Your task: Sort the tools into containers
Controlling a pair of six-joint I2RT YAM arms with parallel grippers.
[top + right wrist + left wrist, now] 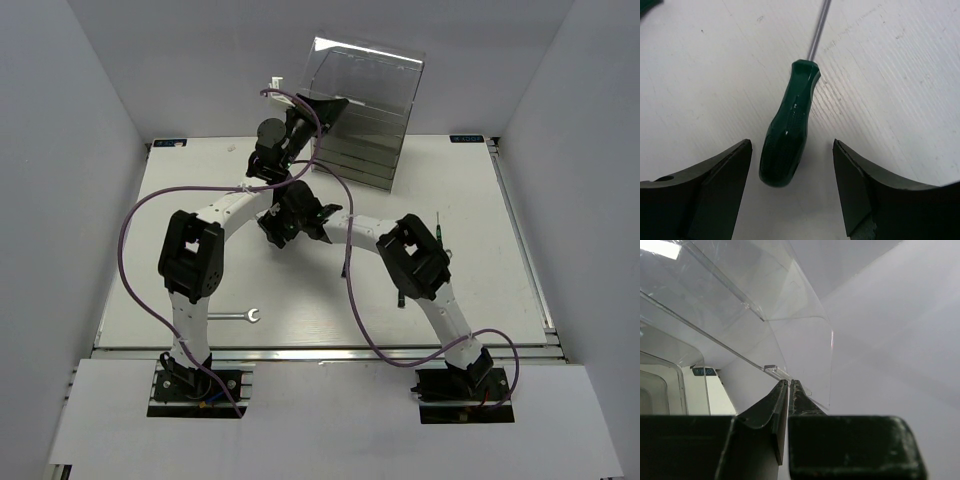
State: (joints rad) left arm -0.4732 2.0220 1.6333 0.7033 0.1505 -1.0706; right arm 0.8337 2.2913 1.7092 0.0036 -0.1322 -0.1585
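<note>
While left arm (230, 215) stretches forward, left fingers (805, 407) pinch clear drawer (800, 350) edge; right fingers (720, 180) spread astride screwdriver (790, 130).

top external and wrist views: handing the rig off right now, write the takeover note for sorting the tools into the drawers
Left gripper: shut on the edge of a clear drawer at the cabinet.
Right gripper: open, jaws either side of a green screwdriver lying on the table, not touching it.
Also loose: a silver wrench near the left arm's base, and a second screwdriver by the right arm's elbow.
Done: no tool can be made out in any drawer.
Left: grasp the screwdriver, drop it in, then the others.
</note>
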